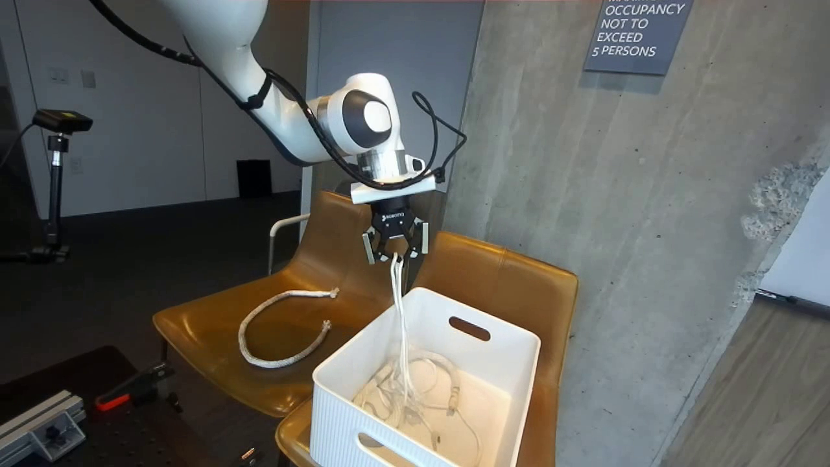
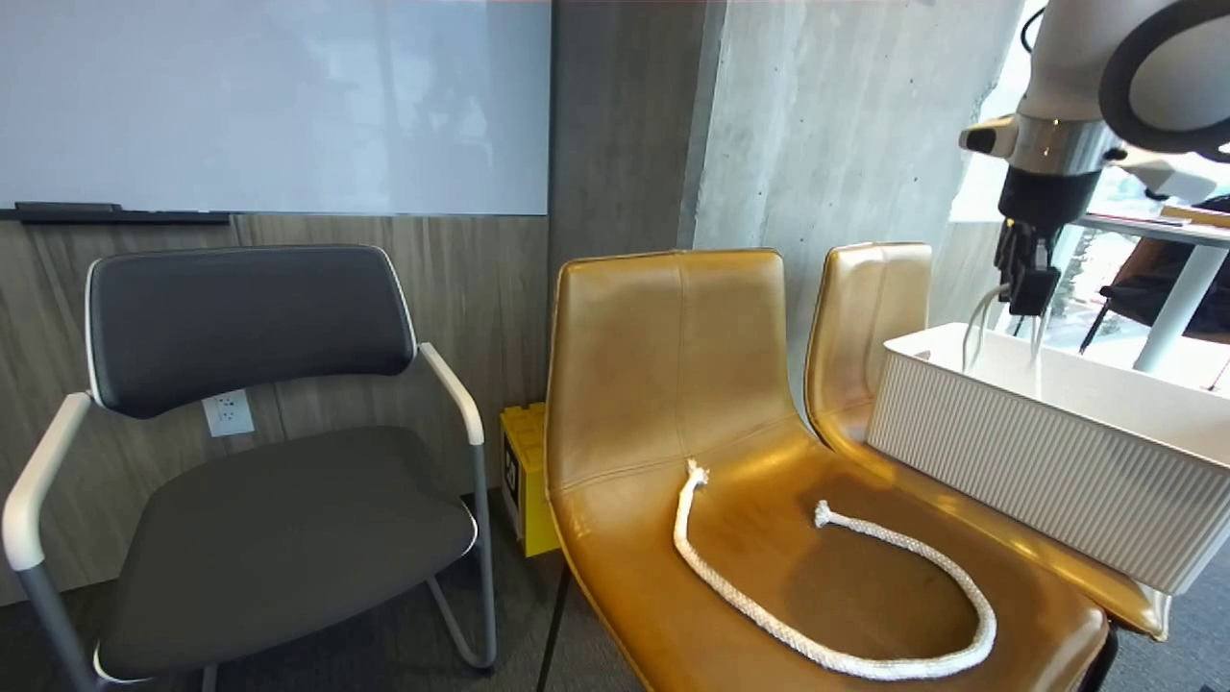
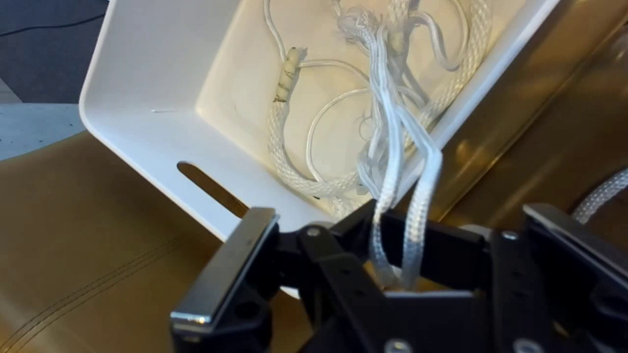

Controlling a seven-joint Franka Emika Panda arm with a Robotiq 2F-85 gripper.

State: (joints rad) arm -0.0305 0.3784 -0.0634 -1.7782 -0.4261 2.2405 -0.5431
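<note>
My gripper (image 1: 397, 255) points down, above the box (image 2: 1047, 461). A thin white cord (image 1: 403, 324) reaches my middle, doubled into a loop among the black links; silver plates (image 3: 224, 267) stand apart on either side. Whether I'm clamping it or it just hangs on the links, I can't tell. Wrist view: loop end close to my palm, strands crossing a black link, then dropping into the box. In an exterior view, a strand bows out sideways before going in.

Box: white, ribbed outside, slot handles. The cord's lower part lies tangled inside, next to a thick rope (image 3: 314, 186), braided, with a tan bound end. Can't tell if the two join.

Box stands on a brown chair (image 1: 506, 272). Right beside that, another brown chair (image 2: 673, 356); on its seat a loose rope (image 2: 894, 669), white, curved in a wide U, both ends frayed.

Farther out: grey chair (image 2: 269, 538), yellow bin (image 2: 533, 500) between it and the brown pair, whiteboard (image 2: 288, 106) above. Concrete wall (image 1: 635, 194) behind the box, occupancy sign (image 1: 639, 35) on it. My arm (image 1: 233, 84) comes in from above. Small camera (image 1: 63, 121) on a stand, well apart from me.
</note>
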